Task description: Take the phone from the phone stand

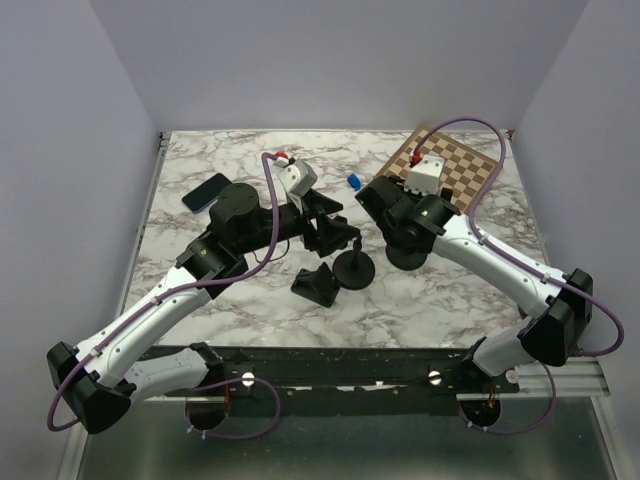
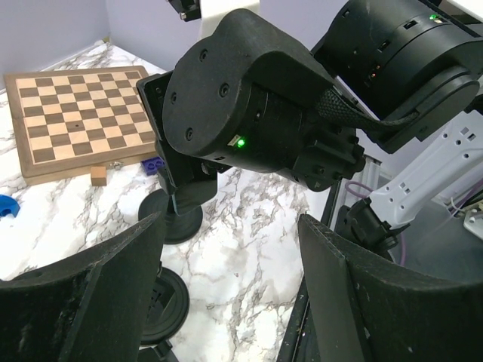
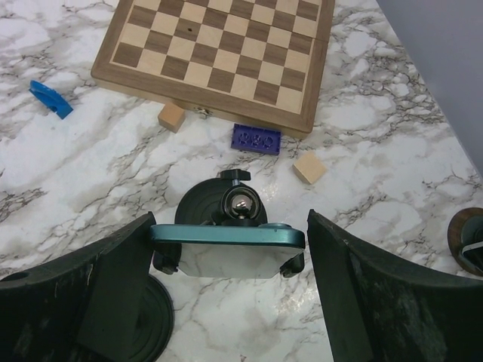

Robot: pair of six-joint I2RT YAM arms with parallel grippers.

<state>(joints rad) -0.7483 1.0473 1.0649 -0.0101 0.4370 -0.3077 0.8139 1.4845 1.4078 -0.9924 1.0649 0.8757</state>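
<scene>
Phone (image 3: pixel 226 237), a teal one seen edge-on from above, sits clamped in the phone stand (image 3: pixel 198 204). The stand is on the marble table (image 3: pixel 392 128), just off the long edge of the chessboard (image 3: pixel 219 53). The right end effector (image 3: pixel 229 230) is down around the phone, its jaws spread with one finger (image 3: pixel 90 286) at each short end. One end looks to be touching or all but, and the other shows a sliver of gap. I would call it open around the phone rather than gripping it.

Between the stand and that edge of the chessboard lie a purple toy brick (image 3: pixel 256 139) and two small wooden cubes (image 3: pixel 172 117), one of them right up against the board. A blue curved piece (image 3: pixel 51 99) lies off the chessboard's corner.

The left end effector (image 2: pixel 229 226) hangs with its jaws wide apart and nothing between them. It faces the right arm's black wrist housing (image 2: pixel 249 98), where a small green light (image 2: pixel 240 142) glows. From above, a second, dark phone (image 1: pixel 205 192) lies flat on the table, well apart from the chessboard, toward the opposite far corner.
</scene>
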